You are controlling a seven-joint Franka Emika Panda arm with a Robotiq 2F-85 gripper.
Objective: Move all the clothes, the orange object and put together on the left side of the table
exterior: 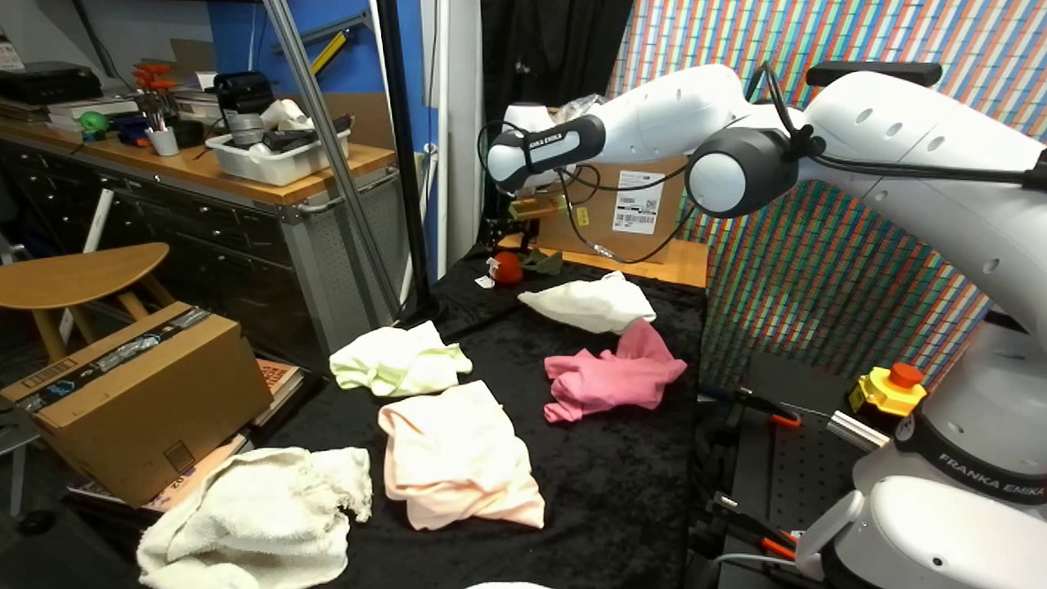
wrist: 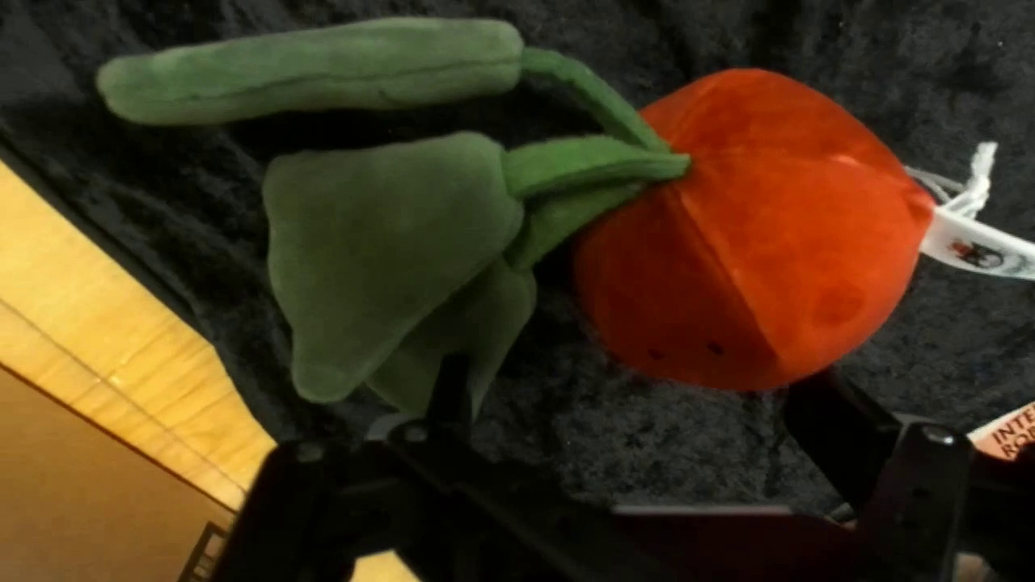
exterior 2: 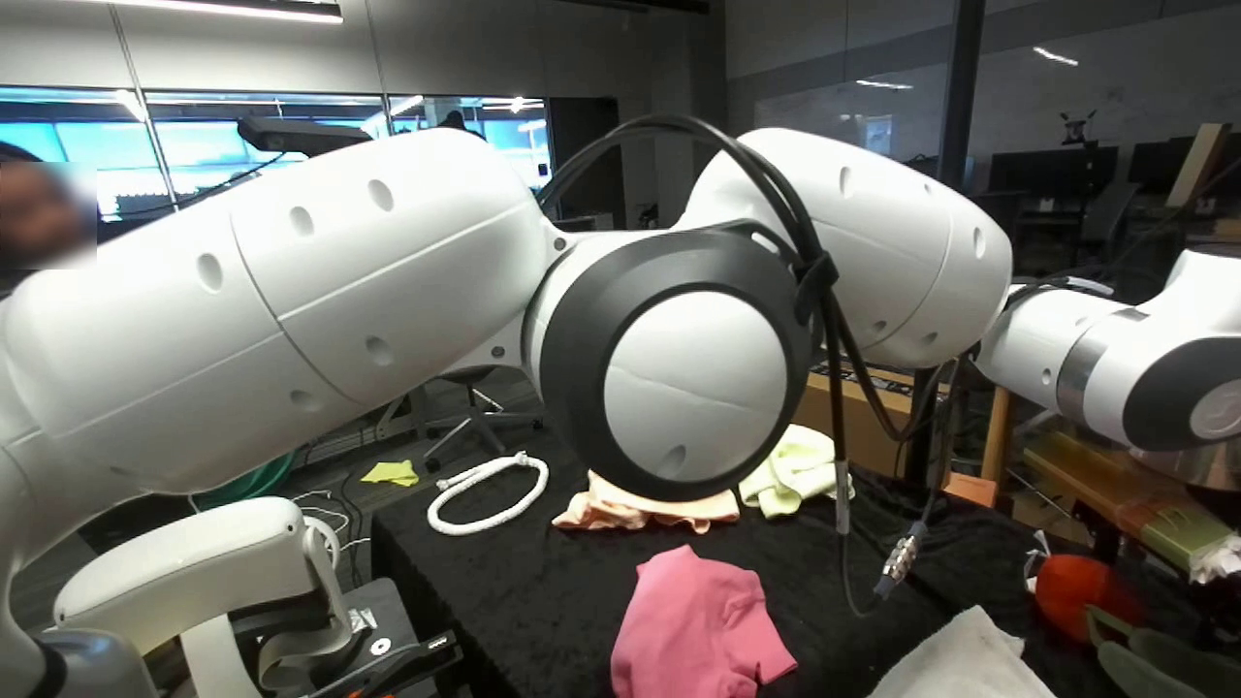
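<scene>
The surface (exterior: 613,483) has a black fabric top. The claw (wrist: 639,396), jaws apart, is near the orange plush (wrist: 752,234) lying there, whose long axis runs, in the wrist view, from leaves (wrist: 396,234) at left to tag (wrist: 982,252) at right. An exterior view alone shows the frayed cream cloth (exterior: 262,515); a cluttered desk (exterior: 370,159) stands beyond.

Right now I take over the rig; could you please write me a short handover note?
Gripper: open, holding nothing, close to the orange object; contact unclear.
On the table: orange object, with white cloth nearest it; pink cloth beside the white; yellowish cloth and cream cloth beside the peach cloth.
Done: no common pile yet.
Left: bring the orange object and all these cloths together on the table's left side.
</scene>
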